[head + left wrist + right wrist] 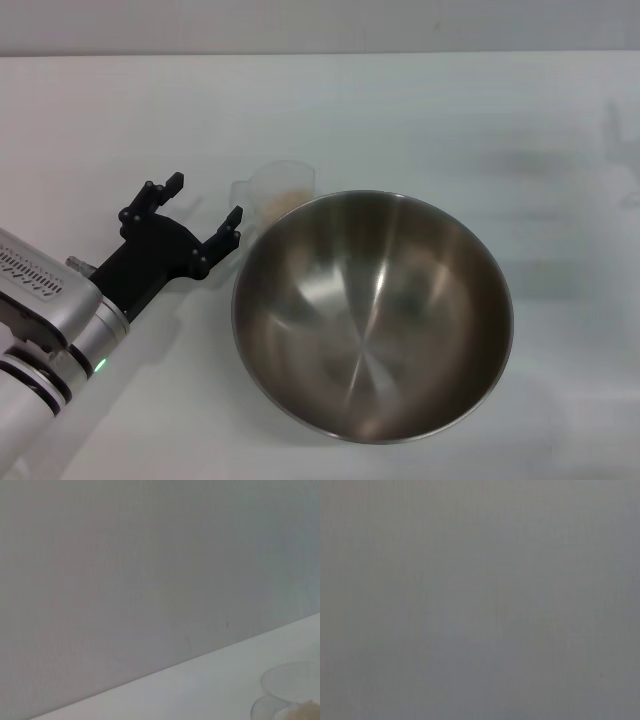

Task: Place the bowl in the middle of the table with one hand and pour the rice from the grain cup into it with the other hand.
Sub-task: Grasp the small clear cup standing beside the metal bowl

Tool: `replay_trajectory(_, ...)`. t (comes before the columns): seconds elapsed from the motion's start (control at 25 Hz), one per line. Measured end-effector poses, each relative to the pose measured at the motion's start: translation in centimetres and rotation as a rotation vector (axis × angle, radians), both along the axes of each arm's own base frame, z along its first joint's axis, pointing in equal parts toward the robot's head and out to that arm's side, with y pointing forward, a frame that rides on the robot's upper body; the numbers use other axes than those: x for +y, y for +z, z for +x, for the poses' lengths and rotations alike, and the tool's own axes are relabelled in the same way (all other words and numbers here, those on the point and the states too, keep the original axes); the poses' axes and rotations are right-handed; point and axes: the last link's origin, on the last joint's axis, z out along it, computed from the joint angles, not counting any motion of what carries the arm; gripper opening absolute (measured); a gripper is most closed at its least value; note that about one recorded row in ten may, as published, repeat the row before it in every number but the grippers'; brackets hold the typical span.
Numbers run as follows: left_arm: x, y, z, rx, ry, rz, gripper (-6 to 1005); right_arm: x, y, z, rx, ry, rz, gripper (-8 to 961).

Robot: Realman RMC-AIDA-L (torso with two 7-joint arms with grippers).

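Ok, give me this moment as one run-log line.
left gripper: open, beside grain cup, not gripping | rice: in cup | bowl: on table, empty | right arm: out of view

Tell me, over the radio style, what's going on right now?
Left gripper open, just short of grain cup, rice inside. Right gripper out of sight. Bowl empty on table, touching or nearly touching cup. Nothing blocking.

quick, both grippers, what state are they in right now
left gripper: open, empty, beside the grain cup.
right gripper: not in view.
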Motion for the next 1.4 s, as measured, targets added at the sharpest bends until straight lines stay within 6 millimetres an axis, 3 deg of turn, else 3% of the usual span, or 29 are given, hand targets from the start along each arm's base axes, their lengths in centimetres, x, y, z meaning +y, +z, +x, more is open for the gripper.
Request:
replay_trajectory(1.16, 2.3, 0.3, 0.7, 0.017, 0.023, 0.019, 829, 0.9, 0.1, -0.9, 0.001, 0.023, 0.003, 477)
replay_trajectory(1.4, 2.5, 0.1, 1.0, 0.013, 0.022, 0.014, 769, 1.1, 0.1, -0.9, 0.000, 0.022, 0.000, 478)
